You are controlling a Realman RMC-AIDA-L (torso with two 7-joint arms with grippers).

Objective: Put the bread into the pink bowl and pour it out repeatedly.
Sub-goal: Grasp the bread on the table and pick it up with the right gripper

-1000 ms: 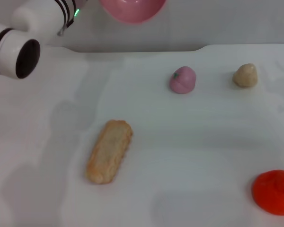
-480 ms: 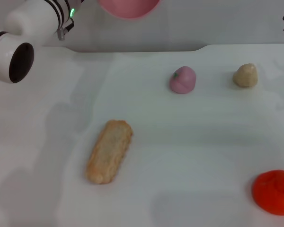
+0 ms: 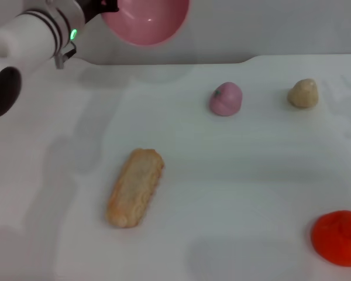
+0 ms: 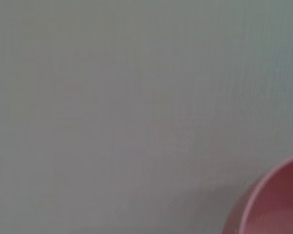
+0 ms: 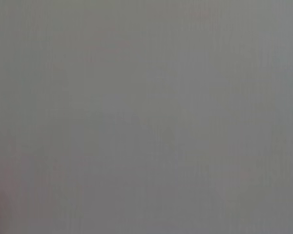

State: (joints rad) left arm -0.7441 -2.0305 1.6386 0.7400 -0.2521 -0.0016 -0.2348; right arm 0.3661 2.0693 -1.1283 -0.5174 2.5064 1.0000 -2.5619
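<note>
bread [image 3: 135, 187] lies poured out on table [image 3: 234, 175]; left gripper [image 3: 105, 7], jaws clamped on empty pink bowl [image 3: 145, 20], holds it aloft; refilling remains.

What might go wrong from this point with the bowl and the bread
The left gripper holds the pink bowl tilted in the air by its rim only; it may slip or swing when lowered. The bread lies flat on the table, so a grasp may be awkward. The pink peach toy could be bumped if the bowl lands nearby.
</note>
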